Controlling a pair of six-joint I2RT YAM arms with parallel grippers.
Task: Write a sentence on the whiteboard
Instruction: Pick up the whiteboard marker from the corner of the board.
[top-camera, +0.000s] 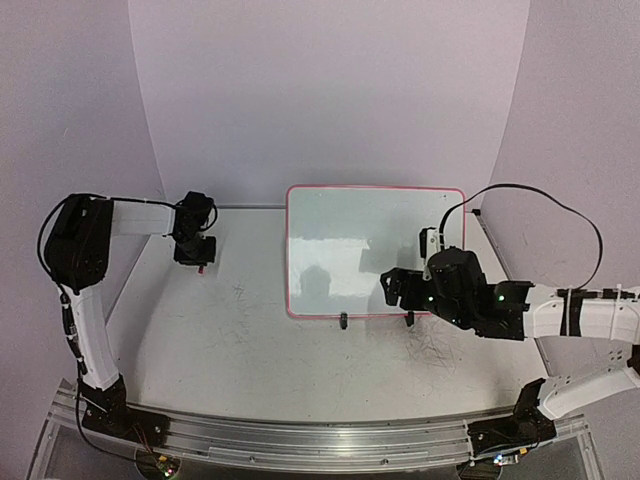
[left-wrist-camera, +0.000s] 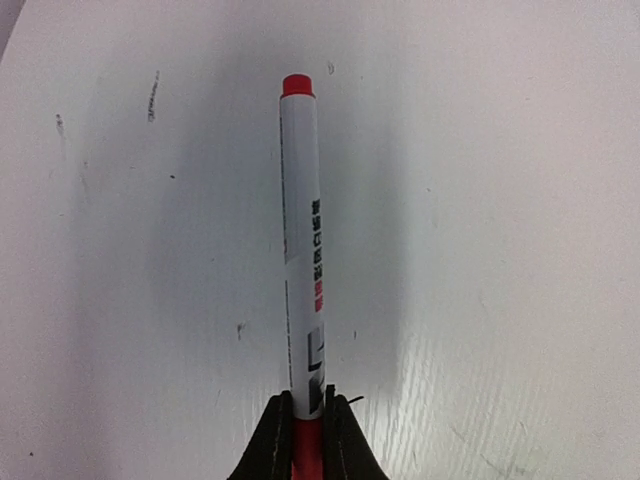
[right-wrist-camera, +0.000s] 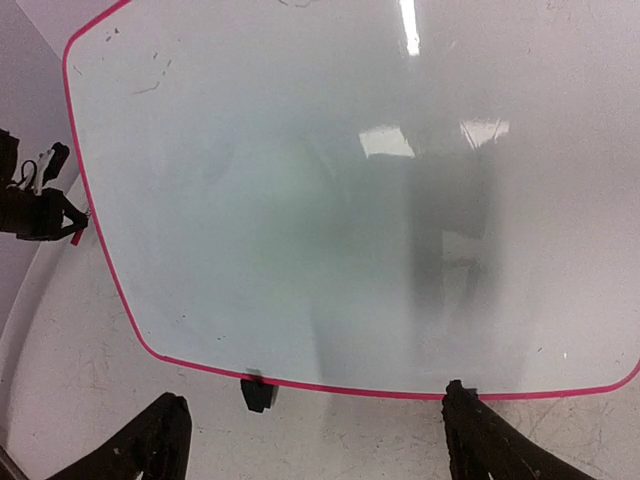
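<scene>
- Left arm: base at the near-left edge of the surface (top-camera: 250, 350). The upper link rises to an elbow at the far left, and the forearm runs right toward the middle with the wrist bent down.
- Left claw (top-camera: 196, 248) (left-wrist-camera: 307, 420): pointed down at the surface, left of the whiteboard and well apart from it. Its 2 fingers are pinched tight on the red end of a marker.
- Marker (left-wrist-camera: 302, 250): 1 item with a white barrel, black and red printing along its side, and a red tip at the far end. In the left wrist view it runs straight out from the claw. Whether it rests on the surface or is lifted off it cannot be told.
- Right arm: base at the near-right edge. The white forearm comes in from the right side, running left and low over the surface.
- Right claw (top-camera: 398, 288) (right-wrist-camera: 318, 438): spread wide with nothing between its fingers. It sits at the near-right part of the whiteboard, and in the right wrist view its 2 fingers stand either side of a stretch of the near rim.
- Whiteboard (top-camera: 340, 240) (right-wrist-camera: 300, 200): 1 item, flat on the surface toward the far middle-right, with a red-pink rim and rounded corners. Its face shows pale reflections and a few faint marks near 1 far corner.
- Clip feet (top-camera: 343, 321) (right-wrist-camera: 255, 392): 2 items, black, on the near rim.
- Cable (top-camera: 560, 205): 1 item, black, looping from the right arm up past the board's right side.
</scene>
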